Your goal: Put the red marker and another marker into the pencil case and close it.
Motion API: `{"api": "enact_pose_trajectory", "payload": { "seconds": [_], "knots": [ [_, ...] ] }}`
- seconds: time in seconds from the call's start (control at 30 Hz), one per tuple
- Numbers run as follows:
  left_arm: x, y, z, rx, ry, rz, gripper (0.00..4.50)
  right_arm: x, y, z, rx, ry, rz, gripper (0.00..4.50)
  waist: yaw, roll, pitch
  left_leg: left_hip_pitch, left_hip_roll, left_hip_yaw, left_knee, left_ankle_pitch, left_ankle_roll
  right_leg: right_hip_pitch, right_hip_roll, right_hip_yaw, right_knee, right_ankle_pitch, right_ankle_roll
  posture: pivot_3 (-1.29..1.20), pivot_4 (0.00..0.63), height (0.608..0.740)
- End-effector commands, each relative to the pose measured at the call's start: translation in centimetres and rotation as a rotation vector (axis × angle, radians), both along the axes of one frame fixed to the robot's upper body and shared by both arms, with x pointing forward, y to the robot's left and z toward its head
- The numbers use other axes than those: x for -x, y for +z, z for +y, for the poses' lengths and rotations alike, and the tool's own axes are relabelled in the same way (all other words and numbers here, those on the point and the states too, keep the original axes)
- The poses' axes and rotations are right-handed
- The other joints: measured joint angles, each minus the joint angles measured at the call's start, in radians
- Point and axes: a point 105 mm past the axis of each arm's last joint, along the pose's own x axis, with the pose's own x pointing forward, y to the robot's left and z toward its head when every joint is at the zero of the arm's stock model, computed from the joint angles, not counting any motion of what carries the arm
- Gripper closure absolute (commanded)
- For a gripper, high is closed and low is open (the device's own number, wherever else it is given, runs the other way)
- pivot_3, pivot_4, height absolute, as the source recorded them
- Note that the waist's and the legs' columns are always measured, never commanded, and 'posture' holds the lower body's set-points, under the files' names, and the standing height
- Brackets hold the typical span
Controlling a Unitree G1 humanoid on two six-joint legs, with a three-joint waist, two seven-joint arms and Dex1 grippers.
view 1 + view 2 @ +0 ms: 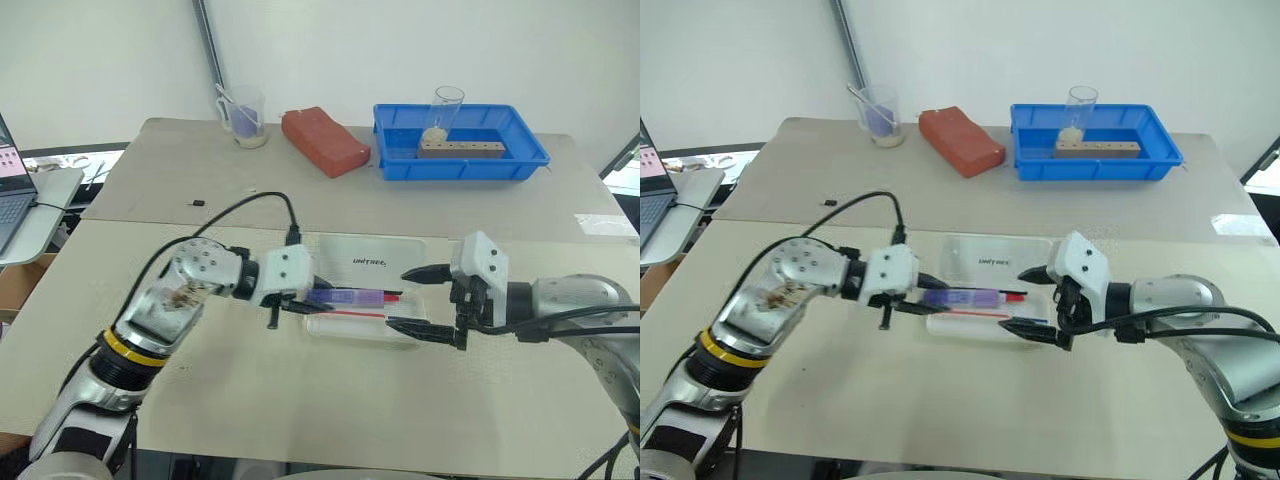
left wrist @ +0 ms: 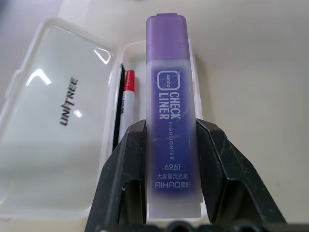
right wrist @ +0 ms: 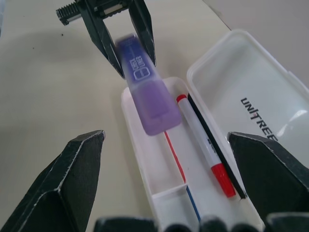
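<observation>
The pencil case (image 1: 375,258) lies open at the table's middle, its lid with the UNITREE print flat behind the base. Inside the base the red marker (image 3: 205,145) lies along the hinge side, next to a thin black pen. A thin strip, part red and part blue, also runs along the base. My left gripper (image 2: 171,145) is shut on another marker, the purple highlighter (image 1: 350,297), held level just above the base from the left. At the case's right end my right gripper (image 1: 425,300) is open, nothing between its fingers.
A blue tray (image 1: 462,172) with a glass and a wooden block stands at the back right. A red-orange block (image 1: 325,140) and a clear cup (image 1: 243,117) stand at the back. A laptop (image 1: 15,190) sits off the table's left.
</observation>
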Motion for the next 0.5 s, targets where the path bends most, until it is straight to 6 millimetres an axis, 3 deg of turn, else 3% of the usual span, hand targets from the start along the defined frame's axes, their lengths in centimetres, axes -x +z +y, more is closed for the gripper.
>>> {"api": "enact_pose_trajectory", "payload": {
  "seconds": [0.03,0.23,0.5],
  "knots": [
    [-0.1,-0.7,-0.8,-0.027,-0.039,-0.039,3.58,0.2,1.2,-0.1,-0.004,-0.015,-0.082,0.0,-0.001,0.0,0.0,0.0,0.0,0.0,0.0,0.0,0.0,0.0,0.0,0.0,0.0,0.0,0.0,0.0,0.15,0.74],
    [-0.8,-2.6,-0.9,-0.052,-0.011,-0.03,3.58,0.4,0.9,-0.5,-0.002,-0.067,-0.085,0.0,-0.001,-0.001,0.001,0.0,0.0,-0.002,0.001,0.0,0.0,0.001,0.0,-0.001,0.0,0.0,0.0,0.0,0.15,0.74],
    [-1.1,-3.1,-1.0,-0.058,-0.003,-0.028,3.58,0.2,1.1,-0.5,-0.003,-0.076,-0.092,0.0,0.0,-0.001,0.001,0.0,0.0,-0.002,0.002,0.0,0.0,0.001,0.0,-0.001,0.0,0.0,0.001,0.0,0.15,0.74]
  ]
}}
